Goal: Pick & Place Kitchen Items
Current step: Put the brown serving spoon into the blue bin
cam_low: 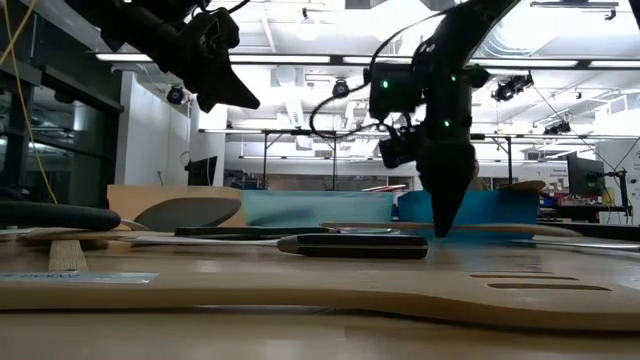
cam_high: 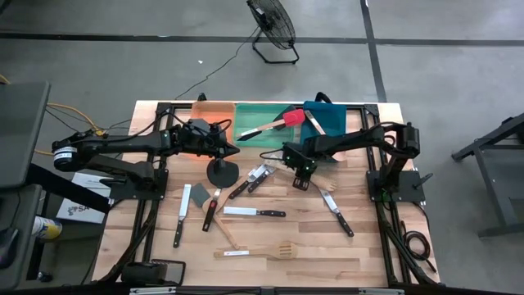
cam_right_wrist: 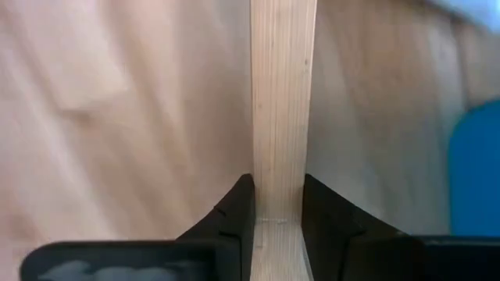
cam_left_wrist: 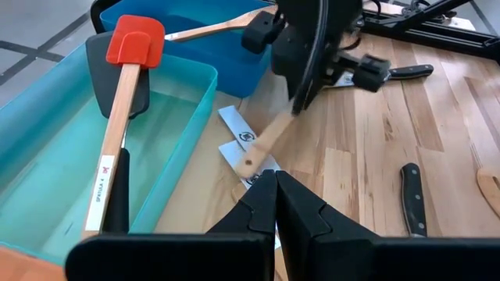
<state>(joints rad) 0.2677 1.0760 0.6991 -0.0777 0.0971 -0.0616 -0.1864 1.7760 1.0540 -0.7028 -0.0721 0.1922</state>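
Knives lie across my bench (cam_high: 360, 254), four with black handles: one (cam_high: 180, 223) far left, one (cam_high: 255, 212) mid-bench pointing sideways, two (cam_high: 255, 178) side by side near the trays, plus another (cam_high: 337, 211) toward the right. Three trays stand along the far edge: orange (cam_high: 214, 113), green (cam_high: 260, 135), blue (cam_high: 334, 123). In the green tray rest two spatulas, one red-headed (cam_left_wrist: 134, 40) with a wooden handle, one black (cam_left_wrist: 117, 86) beneath it. A wooden spoon (cam_left_wrist: 205, 31) lies in the blue tray.

My left hand (cam_left_wrist: 275, 204) hangs above the bench in front of the orange tray, fingers pressed together, holding nothing. Just in front of it on the bench sits a black round-headed spatula (cam_high: 223, 170).

My right hand (cam_right_wrist: 277, 204) is down at the bench in front of the green and blue trays, fingers (cam_right_wrist: 234, 207) clamped on a wooden handle (cam_right_wrist: 281, 101) that runs straight out between them. Its far end I cannot make out.

Near the front edge lies one slotted wooden turner (cam_high: 255, 251), with a wooden stick (cam_high: 226, 233) just behind it.
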